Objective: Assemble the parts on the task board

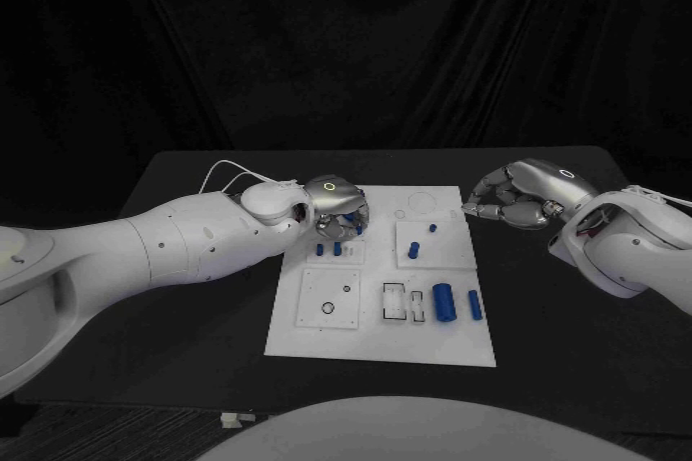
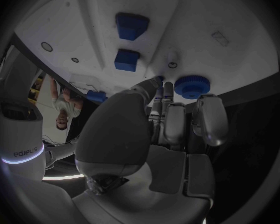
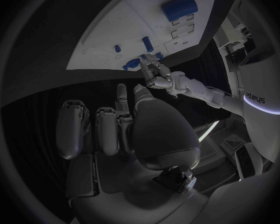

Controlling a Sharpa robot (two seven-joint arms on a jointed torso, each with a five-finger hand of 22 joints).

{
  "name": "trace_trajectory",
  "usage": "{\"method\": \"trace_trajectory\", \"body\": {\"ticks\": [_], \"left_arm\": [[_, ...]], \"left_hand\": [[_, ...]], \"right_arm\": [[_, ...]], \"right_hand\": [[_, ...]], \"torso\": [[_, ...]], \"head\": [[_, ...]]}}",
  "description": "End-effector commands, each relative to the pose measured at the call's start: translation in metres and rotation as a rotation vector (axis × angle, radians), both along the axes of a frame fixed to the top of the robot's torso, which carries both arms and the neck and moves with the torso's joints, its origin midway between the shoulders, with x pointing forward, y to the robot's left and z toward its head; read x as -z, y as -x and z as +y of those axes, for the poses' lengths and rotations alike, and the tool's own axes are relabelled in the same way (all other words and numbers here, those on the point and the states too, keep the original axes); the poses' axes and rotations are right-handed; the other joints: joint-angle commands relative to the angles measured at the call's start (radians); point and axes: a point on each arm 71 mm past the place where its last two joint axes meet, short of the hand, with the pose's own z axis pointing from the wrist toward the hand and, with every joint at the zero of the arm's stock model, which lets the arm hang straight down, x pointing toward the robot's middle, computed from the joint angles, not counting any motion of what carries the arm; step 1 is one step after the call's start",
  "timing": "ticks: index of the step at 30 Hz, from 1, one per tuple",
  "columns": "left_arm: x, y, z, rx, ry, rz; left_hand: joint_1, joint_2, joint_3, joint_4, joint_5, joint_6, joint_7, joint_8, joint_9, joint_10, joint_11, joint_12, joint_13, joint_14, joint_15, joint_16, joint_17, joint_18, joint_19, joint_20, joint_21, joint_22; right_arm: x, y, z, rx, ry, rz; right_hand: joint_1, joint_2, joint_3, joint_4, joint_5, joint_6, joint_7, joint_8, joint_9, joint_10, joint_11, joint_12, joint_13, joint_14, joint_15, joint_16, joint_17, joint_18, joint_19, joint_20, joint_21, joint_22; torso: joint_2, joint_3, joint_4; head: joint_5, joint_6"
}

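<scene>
The white task board (image 1: 378, 326) lies mid-table. My left hand (image 1: 329, 206) hangs over its far left corner, fingers pointing down. In the left wrist view its fingertips (image 2: 157, 87) meet at a small blue bit next to a round blue gear (image 2: 192, 86); whether they pinch it I cannot tell. Two blue blocks (image 2: 131, 26) (image 2: 126, 59) sit beyond the fingers. My right hand (image 1: 516, 196) hovers off the board's far right corner, fingers curled in with nothing in them. A thick blue cylinder (image 1: 444, 302) and a slim one (image 1: 475, 303) lie near the board's right edge.
Two small blue pieces (image 1: 415, 249) (image 1: 433, 227) rest in the board's middle right panel. Empty slots (image 1: 401, 303) and a ring mark (image 1: 327, 308) sit on the near half. Black table (image 1: 562, 321) surrounds the board on all sides.
</scene>
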Motion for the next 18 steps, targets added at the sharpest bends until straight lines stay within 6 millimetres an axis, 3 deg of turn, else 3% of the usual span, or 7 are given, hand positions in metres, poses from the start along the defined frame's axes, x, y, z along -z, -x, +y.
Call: {"method": "trace_trajectory", "body": {"ticks": [1, 12, 18], "left_arm": [[0.001, 0.002, -0.003, 0.028, 0.011, -0.003], [-0.002, 0.004, 0.006, 0.033, 0.039, -0.035], [-0.008, 0.009, 0.018, 0.016, 0.054, -0.048]], "left_hand": [[-0.004, 0.006, 0.000, -0.008, 0.007, 0.022, -0.001, 0.007, 0.005, 0.021, 0.000, -0.011, -0.009, -0.002, -0.007, -0.006, -0.009, 0.011, 0.004, -0.002, -0.003, 0.156], [0.001, -0.001, -0.002, -0.035, 0.063, 0.059, 0.011, 0.007, 0.007, 0.092, 0.008, -0.053, -0.039, 0.010, -0.004, -0.005, -0.013, 0.004, 0.019, -0.003, 0.026, 0.166], [0.002, -0.003, -0.001, -0.037, 0.065, 0.060, 0.013, 0.006, 0.007, 0.094, 0.010, -0.057, -0.042, 0.012, -0.004, -0.004, -0.012, 0.004, 0.020, -0.003, 0.028, 0.167]], "right_arm": [[0.001, 0.000, 0.000, 0.006, 0.002, 0.003], [0.000, 0.001, -0.001, 0.006, 0.001, 0.002], [0.001, 0.001, -0.002, 0.008, 0.002, 0.003]], "right_hand": [[0.010, 0.003, 0.004, 0.001, 0.007, -0.003, -0.001, -0.004, -0.002, 0.103, -0.002, 0.002, 0.260, 0.059, -0.003, -0.007, 0.007, 0.006, 0.016, -0.001, -0.002, 0.193], [0.012, 0.004, 0.005, 0.001, 0.007, -0.003, -0.001, -0.004, -0.001, 0.103, -0.002, 0.002, 0.260, 0.059, -0.003, -0.008, 0.004, 0.006, 0.015, -0.001, -0.004, 0.192], [0.013, 0.004, 0.006, 0.000, 0.007, -0.002, -0.001, -0.004, -0.001, 0.103, -0.003, 0.002, 0.260, 0.058, -0.003, -0.009, 0.002, 0.007, 0.015, -0.001, -0.004, 0.192]], "torso": [[0.000, -0.0004, -0.0002], [0.001, -0.0001, -0.0005], [0.000, -0.0002, -0.0003]], "head": [[0.000, 0.000], [0.003, 0.000], [0.003, 0.000]]}}
